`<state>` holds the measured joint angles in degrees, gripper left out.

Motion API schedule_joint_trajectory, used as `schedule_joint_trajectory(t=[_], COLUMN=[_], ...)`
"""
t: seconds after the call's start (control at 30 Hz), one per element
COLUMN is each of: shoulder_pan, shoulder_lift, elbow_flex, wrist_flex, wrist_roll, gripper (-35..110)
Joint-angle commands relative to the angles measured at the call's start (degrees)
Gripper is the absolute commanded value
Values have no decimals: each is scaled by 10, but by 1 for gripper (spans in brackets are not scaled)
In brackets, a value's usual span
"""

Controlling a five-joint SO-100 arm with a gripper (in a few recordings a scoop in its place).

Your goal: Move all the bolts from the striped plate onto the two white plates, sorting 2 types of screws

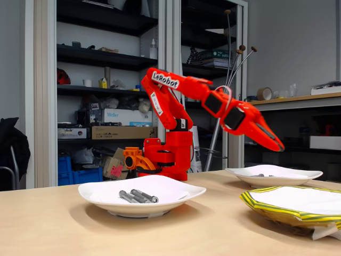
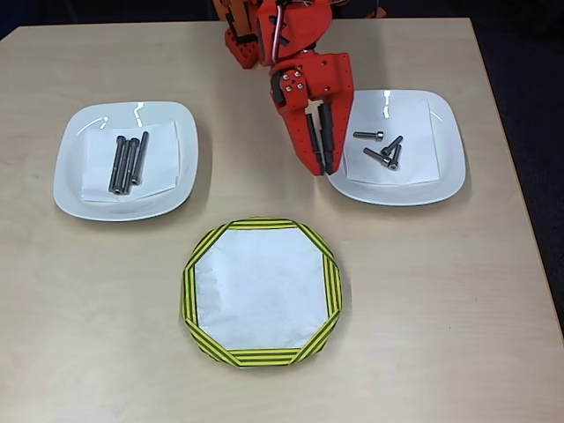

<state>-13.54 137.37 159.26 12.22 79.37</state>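
Sorting looks done: the striped plate is bare, the hand hangs closed and empty, so it need only retreat.

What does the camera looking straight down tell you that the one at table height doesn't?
Overhead view alone: the striped plate holds no bolts, and the counts are clear, with four long bolts on the left white plate and four short bolts on the right white plate.

Fixed view alone: the gripper hangs well above the table, and shelves stand behind the arm.

Both: the red arm, all three plates, long bolts on one white plate.
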Motion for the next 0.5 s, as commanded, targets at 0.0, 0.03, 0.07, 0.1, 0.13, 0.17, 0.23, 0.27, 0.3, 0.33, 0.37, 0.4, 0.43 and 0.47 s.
schedule_joint_trajectory(t=[0.0, 0.03, 0.07, 0.1, 0.13, 0.17, 0.23, 0.27, 0.3, 0.33, 0.37, 0.4, 0.43, 0.47], shoulder_pan=[25, 33, 45, 57, 73, 89, 113, 119, 121, 122, 122, 123, 123, 124], shoulder_lift=[90, 116, 141, 162, 181, 200, 236, 259, 287, 315, 340, 363, 382, 400], elbow_flex=[83, 94, 103, 113, 123, 129, 142, 148, 155, 163, 173, 175, 176, 179], wrist_flex=[-23, 8, 36, 54, 69, 84, 115, 141, 174, 208, 240, 280, 316, 349], wrist_roll=[-22, -21, -14, 0, 6, -4, -11, -10, 0, 14, 24, 30, 33, 37], gripper=[0, 0, 0, 0, 0, 0, 0, 0, 0, 0, 0, 0, 0, 0])
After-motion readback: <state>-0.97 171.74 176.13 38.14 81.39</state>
